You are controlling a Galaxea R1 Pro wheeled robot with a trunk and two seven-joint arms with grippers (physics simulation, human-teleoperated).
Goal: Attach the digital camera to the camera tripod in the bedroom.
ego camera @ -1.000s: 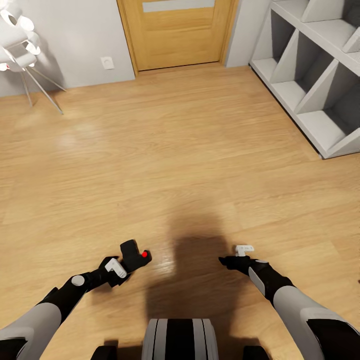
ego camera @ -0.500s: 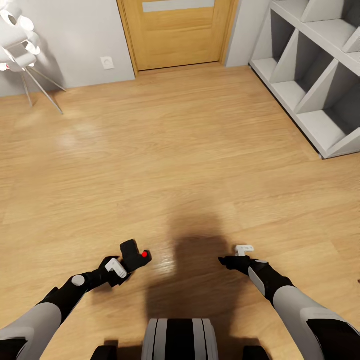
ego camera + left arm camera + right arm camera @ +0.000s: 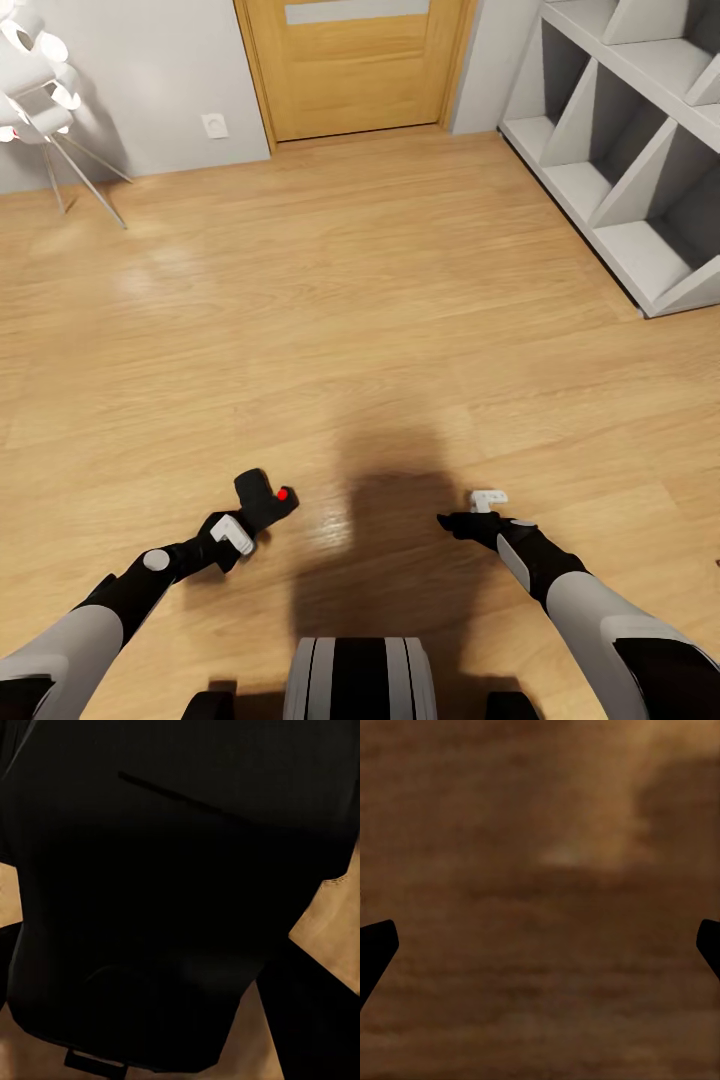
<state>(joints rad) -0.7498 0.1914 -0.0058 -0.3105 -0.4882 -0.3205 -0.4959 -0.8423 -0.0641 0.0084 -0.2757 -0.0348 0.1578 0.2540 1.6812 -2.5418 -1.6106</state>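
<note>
Left gripper (image 3: 250,515): jaws closed on the digital camera (image 3: 264,497), held low over the floor ahead of the robot's left side, red dot facing up and to the right. In the left wrist view the digital camera (image 3: 172,892) sits hard against the lens as a black mass, with slivers of floor at the edges.

Right gripper (image 3: 452,521): jaws spread wide and holding nothing; in the right wrist view the two dark fingertips (image 3: 375,945) stand at opposite edges with bare wood between them.

Surroundings: light wood floor (image 3: 350,300) carrying the robot's shadow. Ahead, a wooden door (image 3: 355,65) in a grey wall (image 3: 150,80), with a socket (image 3: 214,125) beside it. White cube shelves (image 3: 640,150) stand at far right; a white lamp on thin metal legs (image 3: 40,100) at far left.
</note>
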